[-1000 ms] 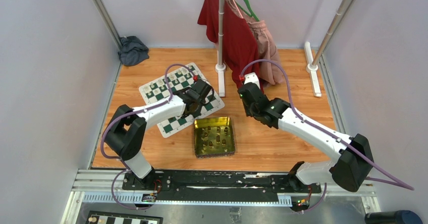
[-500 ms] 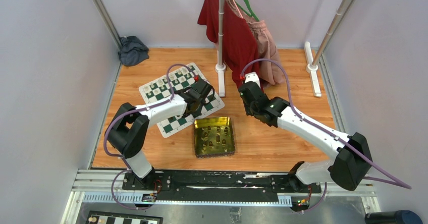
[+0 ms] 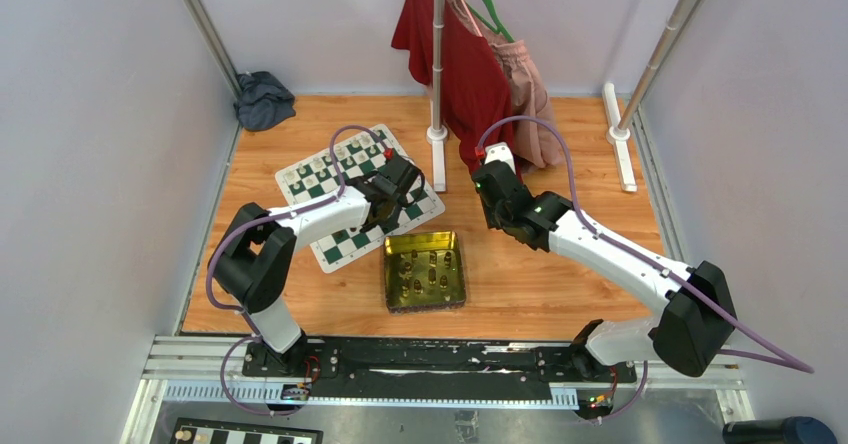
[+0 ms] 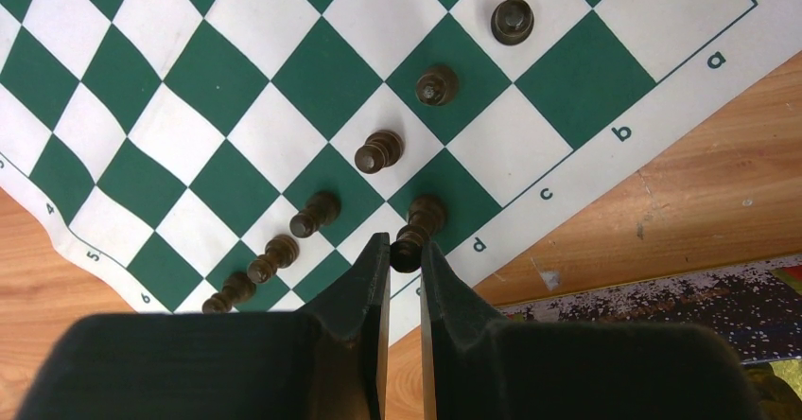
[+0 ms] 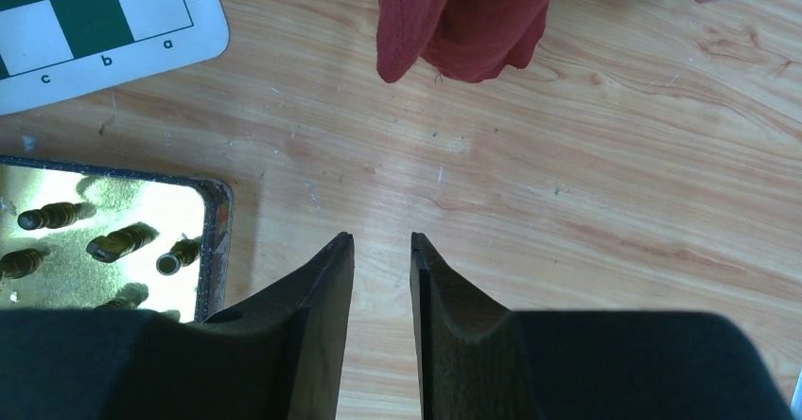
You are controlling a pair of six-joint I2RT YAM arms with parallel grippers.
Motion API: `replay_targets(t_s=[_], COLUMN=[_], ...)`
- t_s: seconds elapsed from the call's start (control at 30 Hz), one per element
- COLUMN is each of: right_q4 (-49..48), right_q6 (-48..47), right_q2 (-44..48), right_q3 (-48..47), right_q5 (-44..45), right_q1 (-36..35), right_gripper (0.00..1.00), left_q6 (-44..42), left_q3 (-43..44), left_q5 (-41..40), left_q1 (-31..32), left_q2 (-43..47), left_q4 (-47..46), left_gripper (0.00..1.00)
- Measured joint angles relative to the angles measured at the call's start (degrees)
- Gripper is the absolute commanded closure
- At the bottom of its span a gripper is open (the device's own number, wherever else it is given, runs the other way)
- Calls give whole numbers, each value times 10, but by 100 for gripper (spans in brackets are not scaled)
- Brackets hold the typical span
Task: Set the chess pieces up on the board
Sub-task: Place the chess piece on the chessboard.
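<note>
My left pincer [image 4: 405, 250] is closed down to a narrow slit on 1 dark chessman [image 4: 423, 217], which I hold by its head between the very tips of my fingers [image 4: 371, 278]. It stands upright, long axis vertical, with its base over the green square beside the letter d at the near right edge of the board [image 4: 236, 108]; I cannot tell whether the base touches the mat. The board lies flat on the left half of the wooden surface [image 3: 560, 284], turned so that 1 edge faces the tin [image 5: 216, 240]. Just left of my held piece, 6 other dark pieces [image 4: 378, 150] stand upright in a diagonal row, 1 per square. My right pincer [image 5: 381, 245] is about a quarter open and holds nothing, hanging above bare wood just right of the tin. Inside the tin more dark pieces [image 5: 118, 240] stand upright.
</note>
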State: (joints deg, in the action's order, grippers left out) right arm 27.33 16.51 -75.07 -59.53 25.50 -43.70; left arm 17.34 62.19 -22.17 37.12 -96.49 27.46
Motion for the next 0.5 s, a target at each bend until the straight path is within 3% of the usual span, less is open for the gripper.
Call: replay_targets(t_s=[0.5], right_q4=[-2], right_q6=[0], right_q2=[-1], right_q3=[-2], right_q5=[0], right_q1=[0], right_gripper=[67], left_q6=[-1], left_q3=[0], left_q5=[1], left_q1=[-5], left_q2=[0], left_q4=[-1], left_gripper=[100])
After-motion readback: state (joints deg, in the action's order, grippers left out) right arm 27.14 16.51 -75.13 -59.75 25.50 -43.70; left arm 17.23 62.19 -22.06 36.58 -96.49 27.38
